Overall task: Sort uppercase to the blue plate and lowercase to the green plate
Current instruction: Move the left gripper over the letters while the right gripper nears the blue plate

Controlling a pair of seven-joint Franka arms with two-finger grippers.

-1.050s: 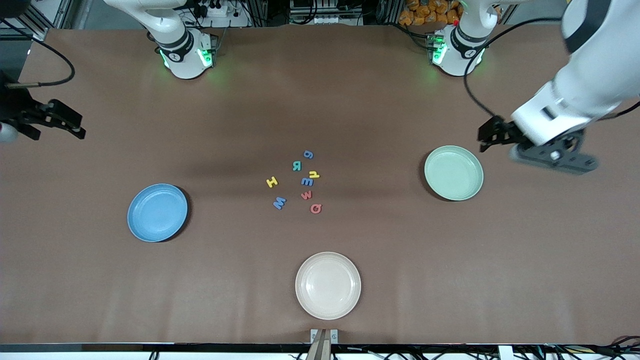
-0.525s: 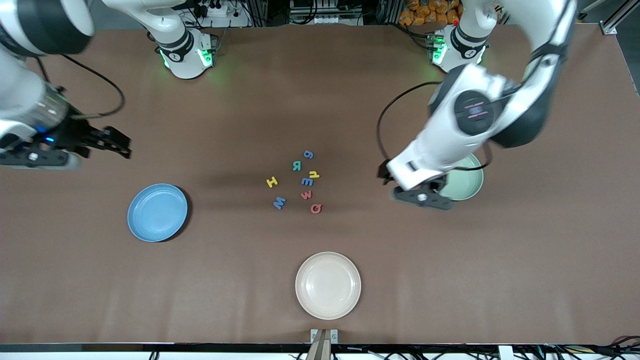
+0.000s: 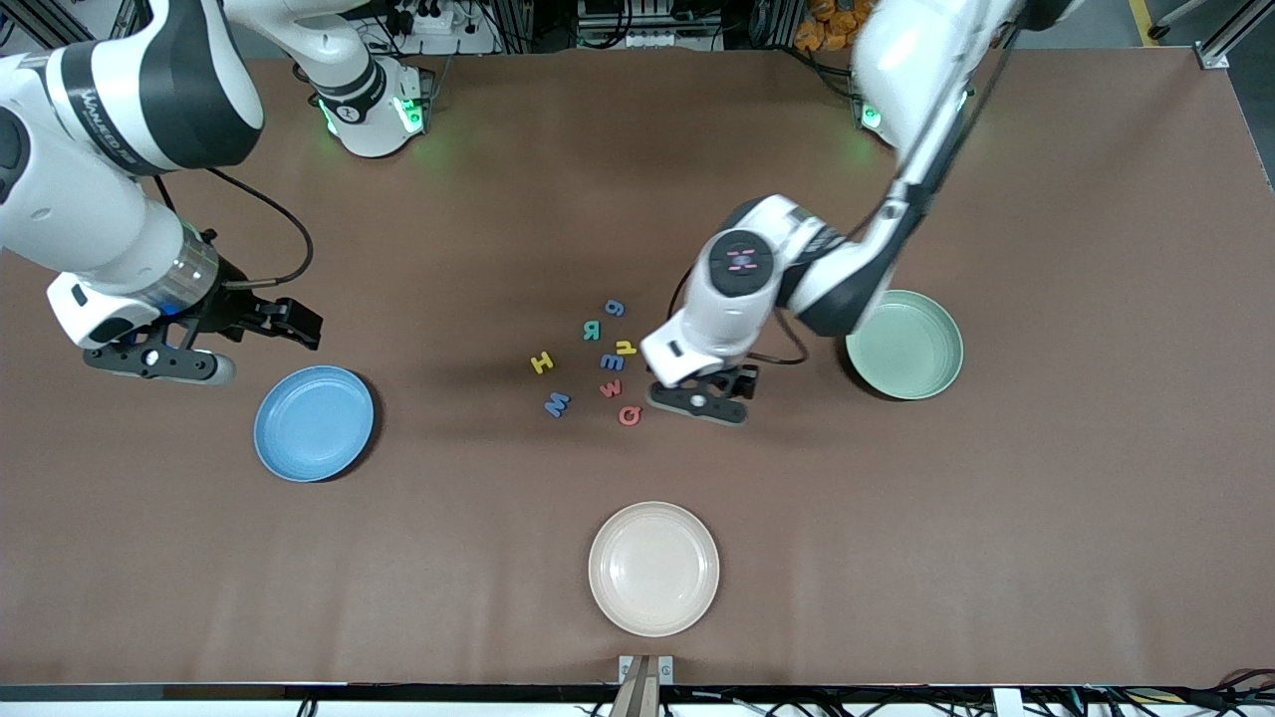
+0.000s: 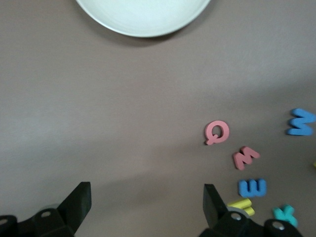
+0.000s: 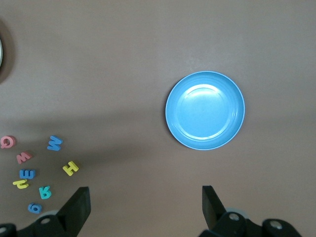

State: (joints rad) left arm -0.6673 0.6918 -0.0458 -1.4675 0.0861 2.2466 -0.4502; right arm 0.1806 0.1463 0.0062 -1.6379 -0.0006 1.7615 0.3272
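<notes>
The right gripper (image 3: 261,321) hangs in the air with its fingers (image 5: 78,205) spread wide and nothing between them, over bare table just beside the blue plate (image 3: 314,423), which lies a little nearer the front camera than the gripper and holds nothing.

The letters sit in a loose cluster at the middle of the table — yellow H (image 3: 542,362), blue M (image 3: 557,403), green R (image 3: 593,330), blue g (image 3: 616,308), yellow h (image 3: 625,348), blue m (image 3: 612,362), red w (image 3: 611,388) and red Q (image 3: 630,415). None is on a plate.

The left gripper (image 3: 738,381) is low over the table right beside the cluster, on the side toward the left arm's end, its fingers (image 4: 79,202) also wide apart and empty. The red Q and the red w are the letters closest to it.

The green plate (image 3: 904,345) lies near that gripper, toward the left arm's end — empty too. The cream plate (image 3: 653,569) sits well apart, nearest the front camera.
</notes>
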